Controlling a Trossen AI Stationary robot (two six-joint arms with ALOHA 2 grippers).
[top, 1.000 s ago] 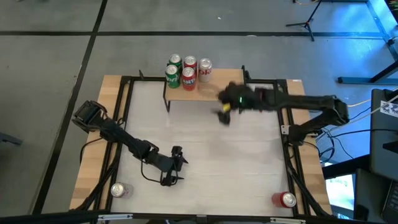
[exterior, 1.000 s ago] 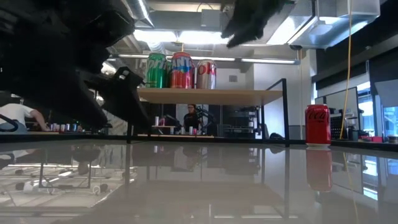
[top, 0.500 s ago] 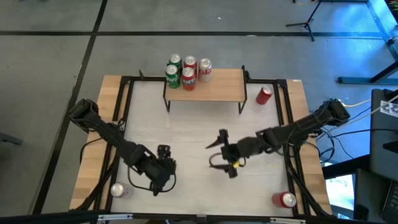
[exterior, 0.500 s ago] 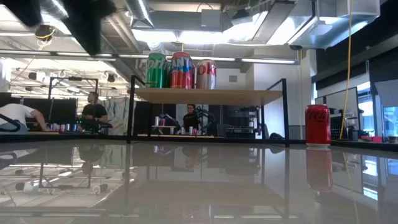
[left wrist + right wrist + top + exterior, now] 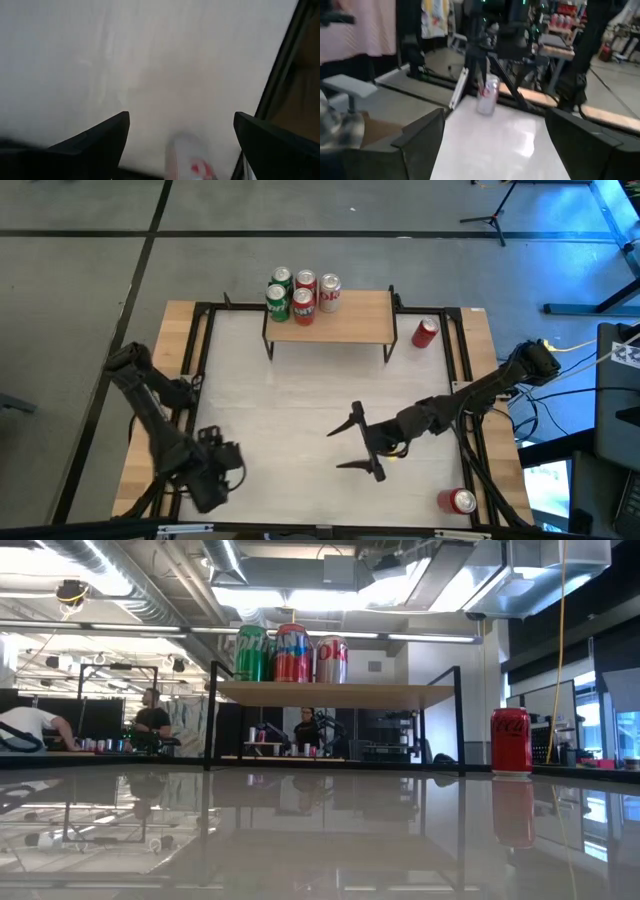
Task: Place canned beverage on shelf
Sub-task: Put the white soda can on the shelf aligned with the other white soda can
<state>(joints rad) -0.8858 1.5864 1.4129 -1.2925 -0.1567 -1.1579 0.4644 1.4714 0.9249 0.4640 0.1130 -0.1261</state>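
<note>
The light-wood shelf (image 5: pixel 345 317) stands at the table's far edge on black legs, with several cans (image 5: pixel 300 292) upright at its left end; three of them show in the low view (image 5: pixel 290 653). A red can (image 5: pixel 425 332) stands on the table right of the shelf and also shows in the low view (image 5: pixel 511 741). My left gripper (image 5: pixel 181 116) is open at the near left corner, over a silver-and-red can (image 5: pixel 189 159) that stands below its fingers without touching them. My right gripper (image 5: pixel 342 448) is open and empty over the table's middle.
Another red-and-silver can (image 5: pixel 460 500) is at the near right corner. A black frame (image 5: pixel 200 340) runs round the white table top. The right wrist view shows the near-left can (image 5: pixel 487 95) upright at the table's edge, with my left arm behind it.
My right gripper has drawn back from beside the shelf toward the near edge, to the table's middle. My left gripper has gone from the table's near middle toward the near left corner, over the can there. The cans have not moved.
</note>
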